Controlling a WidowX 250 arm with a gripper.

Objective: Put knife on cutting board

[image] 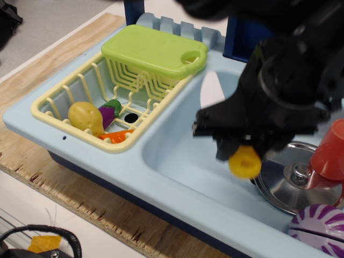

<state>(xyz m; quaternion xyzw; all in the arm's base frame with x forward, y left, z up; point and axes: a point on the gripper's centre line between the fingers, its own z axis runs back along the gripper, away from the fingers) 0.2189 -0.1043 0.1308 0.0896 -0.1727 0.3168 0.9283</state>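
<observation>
The lime-green cutting board (153, 51) lies flat on the far end of the pale yellow dish rack (56, 94). My black gripper (242, 149) hangs above the light blue sink (177, 161), to the right of the board. It is shut on the knife: the chunky yellow handle (244, 162) pokes out below the fingers toward the camera. A white blurred shape that looks like the blade (212, 90) sticks out behind the gripper. The knife is lifted off the sink floor. The image of the arm is motion-blurred.
The rack holds a yellow pear-like toy (86, 117), a purple eggplant (107, 113) and an orange carrot (115, 135). A metal lid (285, 185), a red cup (330, 150) and a purple-white ball (320, 226) sit at the right. A blue box (242, 37) stands behind.
</observation>
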